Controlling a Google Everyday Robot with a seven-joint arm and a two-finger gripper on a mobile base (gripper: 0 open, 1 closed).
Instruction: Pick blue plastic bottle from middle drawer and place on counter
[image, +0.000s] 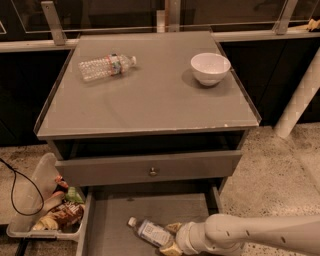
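Below the front edge of the counter (150, 100), pulled open: the middle drawer (115, 220). Flat on its grey floor, cap pointing left: the blue plastic bottle (150, 232). At the bottle's base end, reaching in from the right on a pale arm (260, 235): the gripper (171, 238). Up top, on its side near the far left corner: a clear water bottle (106, 66). Upright near the right edge: a white bowl (210, 68).

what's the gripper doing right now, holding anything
gripper: low in the middle drawer, at the base of the blue plastic bottle; whether it holds it cannot be told
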